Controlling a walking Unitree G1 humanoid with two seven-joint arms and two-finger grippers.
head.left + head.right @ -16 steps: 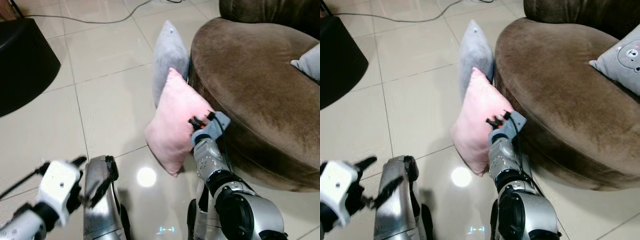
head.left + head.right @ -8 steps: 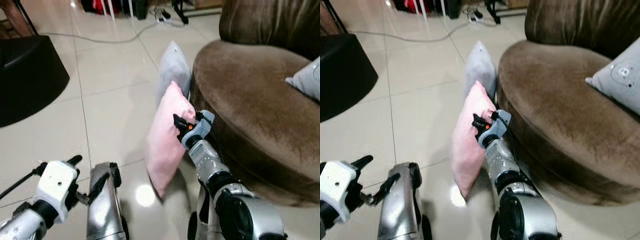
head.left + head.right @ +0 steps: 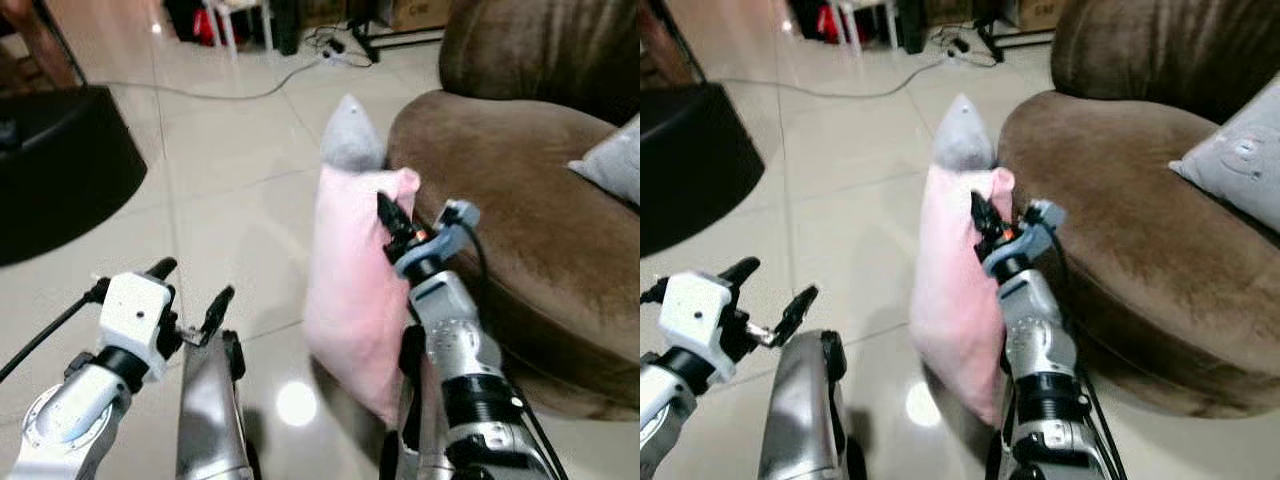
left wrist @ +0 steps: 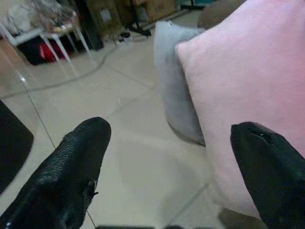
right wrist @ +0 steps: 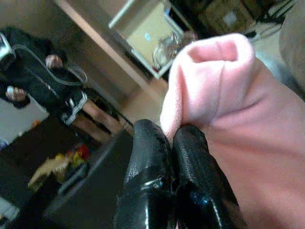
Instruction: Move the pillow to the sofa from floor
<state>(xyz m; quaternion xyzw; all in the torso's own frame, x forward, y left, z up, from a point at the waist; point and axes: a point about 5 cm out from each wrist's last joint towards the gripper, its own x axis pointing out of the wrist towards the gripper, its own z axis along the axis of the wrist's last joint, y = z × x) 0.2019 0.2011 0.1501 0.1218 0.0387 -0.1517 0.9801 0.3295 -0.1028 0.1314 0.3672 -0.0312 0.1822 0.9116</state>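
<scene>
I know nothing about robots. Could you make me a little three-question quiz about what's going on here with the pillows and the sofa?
1. True or false: the right gripper is pinching the upper edge of the pink pillow.
2. What stands right behind the pink pillow, against the brown sofa?
A. a grey pillow
B. a red bucket
C. a folded blanket
3. Fill in: the left gripper hangs over the tiled floor with its fingers ____ and nothing between them.

Key
1. True: its fingers are closed on a fold of the pink fabric.
2. A: the grey pillow.
3. open
</scene>
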